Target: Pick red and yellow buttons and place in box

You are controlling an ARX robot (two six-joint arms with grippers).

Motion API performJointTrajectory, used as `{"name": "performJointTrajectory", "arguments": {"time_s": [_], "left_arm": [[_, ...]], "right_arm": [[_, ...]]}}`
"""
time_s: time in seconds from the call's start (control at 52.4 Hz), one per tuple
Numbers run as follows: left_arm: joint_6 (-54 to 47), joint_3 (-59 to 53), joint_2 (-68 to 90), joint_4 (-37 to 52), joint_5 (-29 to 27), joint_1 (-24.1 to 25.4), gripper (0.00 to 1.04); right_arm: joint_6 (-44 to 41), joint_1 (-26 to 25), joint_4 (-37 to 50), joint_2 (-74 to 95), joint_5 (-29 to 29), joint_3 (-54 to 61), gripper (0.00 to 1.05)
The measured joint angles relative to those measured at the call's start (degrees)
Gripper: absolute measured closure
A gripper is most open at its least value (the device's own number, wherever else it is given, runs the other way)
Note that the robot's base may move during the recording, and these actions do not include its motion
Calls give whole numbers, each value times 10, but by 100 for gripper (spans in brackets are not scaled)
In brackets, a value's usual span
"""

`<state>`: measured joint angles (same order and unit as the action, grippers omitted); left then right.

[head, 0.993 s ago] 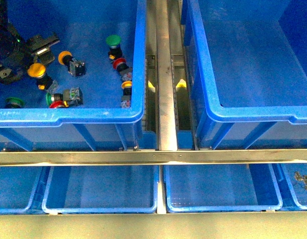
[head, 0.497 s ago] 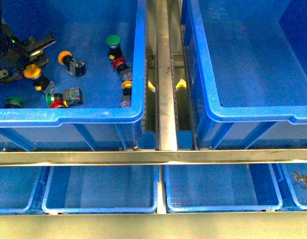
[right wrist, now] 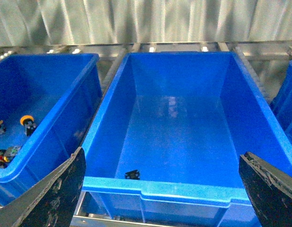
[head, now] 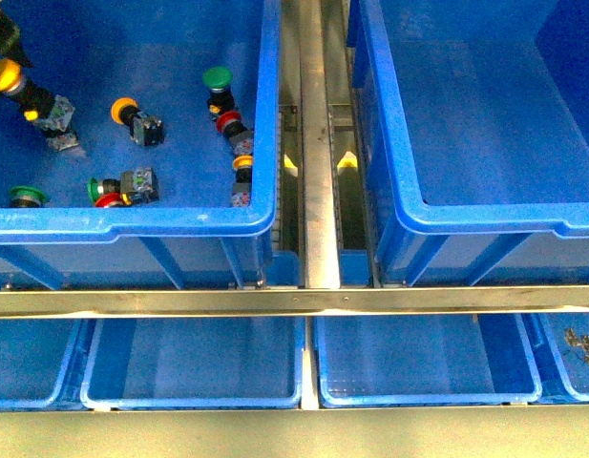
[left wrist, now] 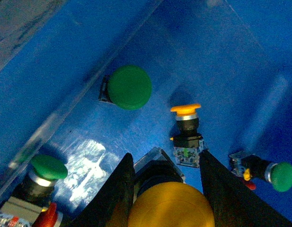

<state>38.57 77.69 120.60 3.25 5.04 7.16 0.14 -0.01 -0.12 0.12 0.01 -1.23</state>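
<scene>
left tool [left wrist: 164, 158] pinches a yellow button [left wrist: 170, 205], right tool [right wrist: 162, 156] spread wide above the box [right wrist: 181, 187].

One yellow mushroom-capped push-button switch [head: 6, 76] hangs clamped in the left gripper [left wrist: 165, 158] over the left blue crate [head: 132, 221], on whose floor two more yellow-capped switches [head: 125, 111] and two red-capped switches [head: 230, 121] lie tipped over, while the large deep blue plastic box [head: 485, 218] stands open-topped alongside.
</scene>
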Motion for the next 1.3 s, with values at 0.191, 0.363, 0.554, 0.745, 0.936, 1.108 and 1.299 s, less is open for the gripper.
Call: {"name": "performJointTrajectory", "arguments": {"time_s": [0.191, 0.363, 0.554, 0.745, 0.936, 1.108, 1.299], "left_arm": [[52, -42, -62, -32, 57, 16, 71], [106, -80, -123, -59, 152, 7, 71], [139, -96, -188, -61, 220, -53, 71], [157, -89, -200, -71, 233, -134, 71], [196, -65, -179, -69, 226, -211, 71], [257, -45, -154, -47, 209, -258, 71], [331, -36, -135, -9, 209, -309, 71]], "right_arm": [[0, 0, 0, 0, 0, 0, 7], [0, 0, 0, 0, 0, 0, 7], [0, 0, 0, 0, 0, 0, 7], [0, 0, 0, 0, 0, 0, 7], [0, 0, 0, 0, 0, 0, 7], [0, 0, 0, 0, 0, 0, 7], [0, 0, 0, 0, 0, 0, 7]]}}
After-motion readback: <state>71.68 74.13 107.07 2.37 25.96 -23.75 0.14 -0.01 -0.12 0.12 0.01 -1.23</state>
